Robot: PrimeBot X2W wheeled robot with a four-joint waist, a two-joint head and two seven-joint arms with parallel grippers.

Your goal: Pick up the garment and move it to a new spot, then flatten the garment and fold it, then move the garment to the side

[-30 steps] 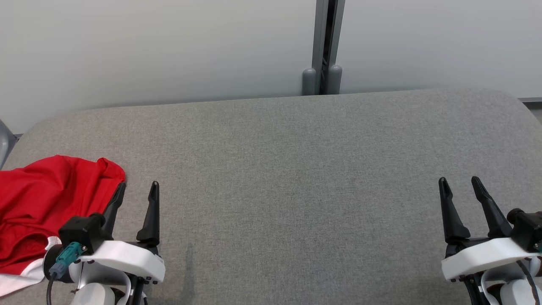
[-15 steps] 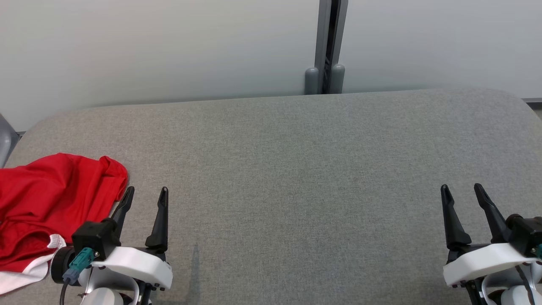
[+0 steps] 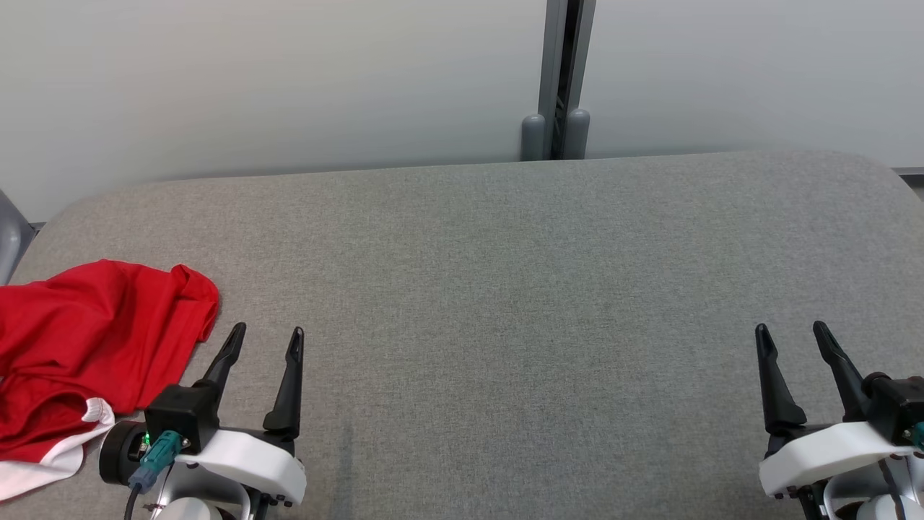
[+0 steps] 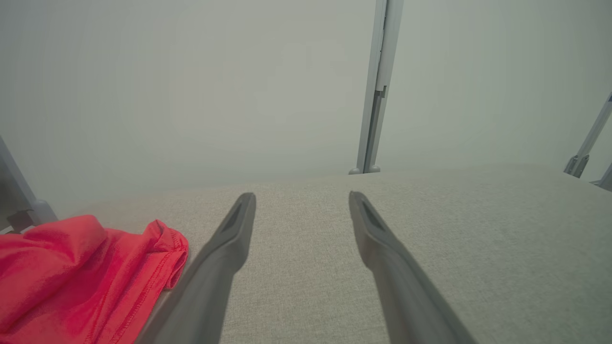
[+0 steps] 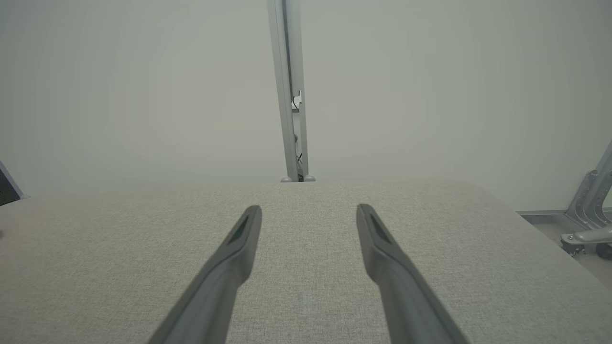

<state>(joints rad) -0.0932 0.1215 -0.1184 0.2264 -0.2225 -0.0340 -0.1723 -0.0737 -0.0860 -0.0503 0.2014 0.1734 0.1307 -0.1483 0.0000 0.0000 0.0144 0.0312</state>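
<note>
Red garment with a bit of white trim is lying crumpled at the left edge of the grey fabric table, toward the near corner, and part of it is running out of the head view. Right next to it the left tool is hovering with fingers spread wide, gripping nothing. Way over by the right edge the right tool is also sitting wide and gripping nothing. Behind the far edge a pale wall with a grey post is standing.
</note>
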